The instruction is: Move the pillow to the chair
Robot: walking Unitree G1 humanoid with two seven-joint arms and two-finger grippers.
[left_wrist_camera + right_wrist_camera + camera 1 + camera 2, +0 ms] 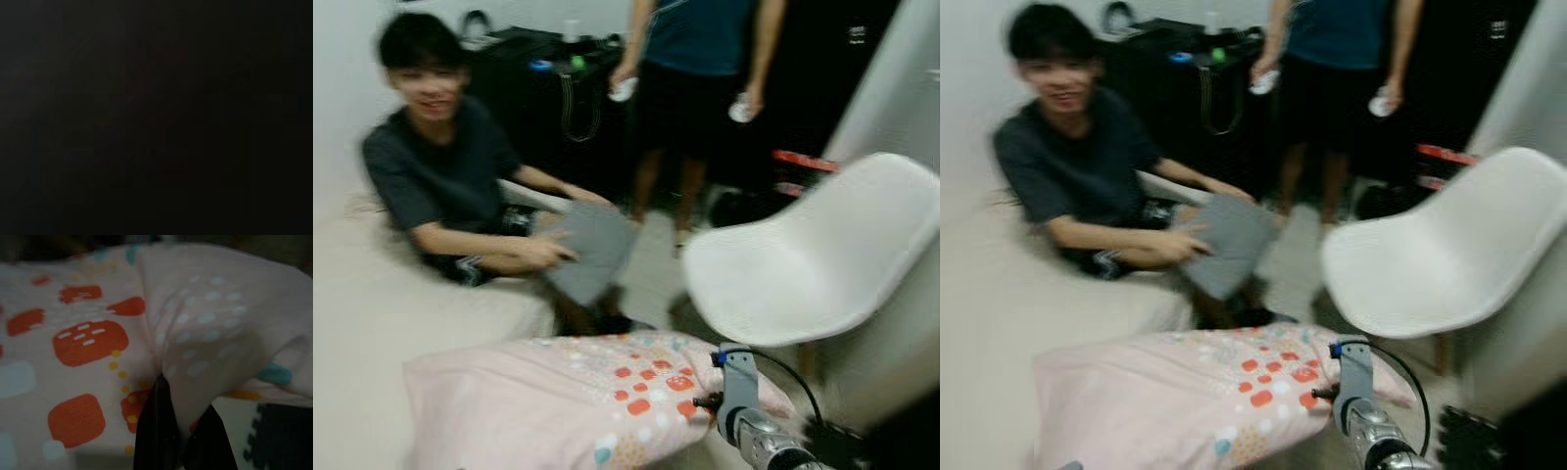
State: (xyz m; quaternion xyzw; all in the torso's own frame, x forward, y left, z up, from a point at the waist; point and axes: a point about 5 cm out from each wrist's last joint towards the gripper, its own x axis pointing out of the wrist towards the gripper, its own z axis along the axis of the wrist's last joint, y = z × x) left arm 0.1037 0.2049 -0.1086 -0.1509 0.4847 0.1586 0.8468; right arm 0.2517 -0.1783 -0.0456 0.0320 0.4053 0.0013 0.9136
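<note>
A pink pillow (558, 401) with red, white and teal patches is held up low in front of me, its right end beside my right arm. In the right wrist view my right gripper (183, 418) is shut on a fold of the pillow (161, 333), the cloth pinched between its black fingers (156, 431). The white shell chair (803, 264) stands to the right, just beyond the pillow's right end, tilted with its seat facing me. The left wrist view is dark.
A person in a dark shirt (440, 176) sits on the pale bed (382, 313) at left, holding a grey cushion (592, 250). Another person (700, 98) stands behind, before a dark cabinet (548, 88). Black floor mat (1469, 436) lies at lower right.
</note>
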